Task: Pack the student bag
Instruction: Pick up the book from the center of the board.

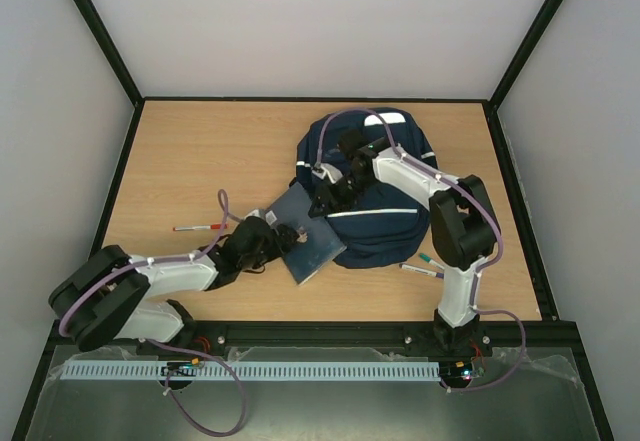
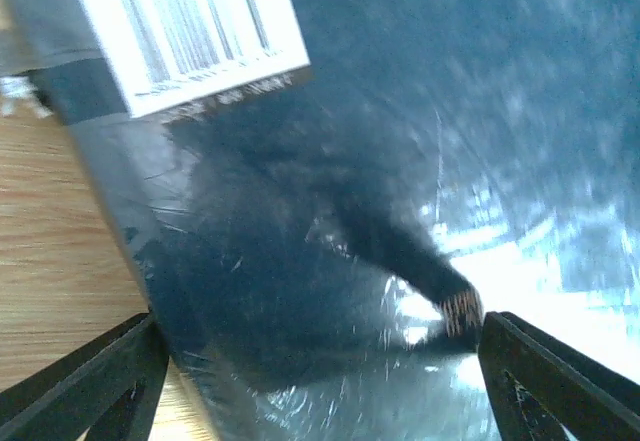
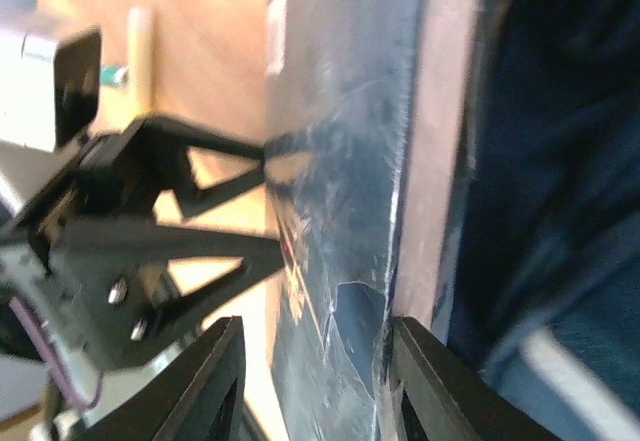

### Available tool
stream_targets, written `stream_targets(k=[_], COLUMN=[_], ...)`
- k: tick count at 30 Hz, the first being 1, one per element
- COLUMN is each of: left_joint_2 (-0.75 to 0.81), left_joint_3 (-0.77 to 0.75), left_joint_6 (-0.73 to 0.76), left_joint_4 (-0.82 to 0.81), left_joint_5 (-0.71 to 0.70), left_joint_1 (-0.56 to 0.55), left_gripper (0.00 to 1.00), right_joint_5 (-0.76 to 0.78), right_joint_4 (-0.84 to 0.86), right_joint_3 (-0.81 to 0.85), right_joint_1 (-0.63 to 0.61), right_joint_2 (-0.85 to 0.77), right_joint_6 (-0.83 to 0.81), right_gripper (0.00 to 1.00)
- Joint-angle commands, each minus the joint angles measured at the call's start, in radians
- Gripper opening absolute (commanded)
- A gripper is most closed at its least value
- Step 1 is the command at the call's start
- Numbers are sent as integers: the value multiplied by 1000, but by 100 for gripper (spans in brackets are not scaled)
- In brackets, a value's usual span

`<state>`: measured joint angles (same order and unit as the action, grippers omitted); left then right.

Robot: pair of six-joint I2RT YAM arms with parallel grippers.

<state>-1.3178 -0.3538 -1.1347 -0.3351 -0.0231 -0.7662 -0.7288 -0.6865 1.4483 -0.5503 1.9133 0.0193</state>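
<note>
The navy student bag (image 1: 385, 196) lies at the middle right of the table; its dark fabric shows at the right of the right wrist view (image 3: 560, 161). A dark-blue notebook (image 1: 310, 241) in shiny plastic leans at the bag's near-left side. My left gripper (image 1: 272, 239) is at its left edge. In the left wrist view the notebook (image 2: 330, 191), with a white barcode label (image 2: 190, 31), fills the space between the wide-apart fingers (image 2: 315, 361). My right gripper (image 1: 328, 199) reaches over the bag. It stands open astride the notebook's edge (image 3: 350, 161), with jaws apart (image 3: 315, 361).
A red-tipped pen (image 1: 198, 227) lies on the wooden table (image 1: 200, 161) to the left. A green-capped pen (image 1: 432, 259) and another pen (image 1: 420, 271) lie by the bag's near-right corner. Black frame rails border the table.
</note>
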Motion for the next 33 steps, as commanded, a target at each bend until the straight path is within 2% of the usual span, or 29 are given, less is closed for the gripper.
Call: stream_targets(k=[1, 3, 11, 19, 26, 30, 33], left_joint_2=[-88, -132, -212, -240, -259, -258, -242], left_joint_3=[-66, -91, -96, -92, -107, -103, -94], left_joint_6=[40, 39, 24, 19, 31, 34, 42], left_joint_4=[-58, -45, -59, -85, -98, -103, -114], left_joint_5=[126, 107, 124, 142, 147, 142, 132], left_joint_1=[-45, -46, -45, -46, -48, -52, -58], left_gripper=[88, 88, 87, 87, 87, 86, 86], right_joint_5=[92, 173, 269, 315, -143, -267, -276], right_joint_4=[101, 93, 29, 50, -32, -67, -75], right_joint_3=[46, 35, -75, -133, -100, -64, -40], right_joint_1=[12, 29, 82, 85, 85, 85, 85], right_joint_2=[-13, -1, -64, -70, -1, -11, -19], right_joint_6=[29, 25, -15, -16, -93, -121, -107], right_gripper=[41, 43, 55, 58, 48, 46, 44])
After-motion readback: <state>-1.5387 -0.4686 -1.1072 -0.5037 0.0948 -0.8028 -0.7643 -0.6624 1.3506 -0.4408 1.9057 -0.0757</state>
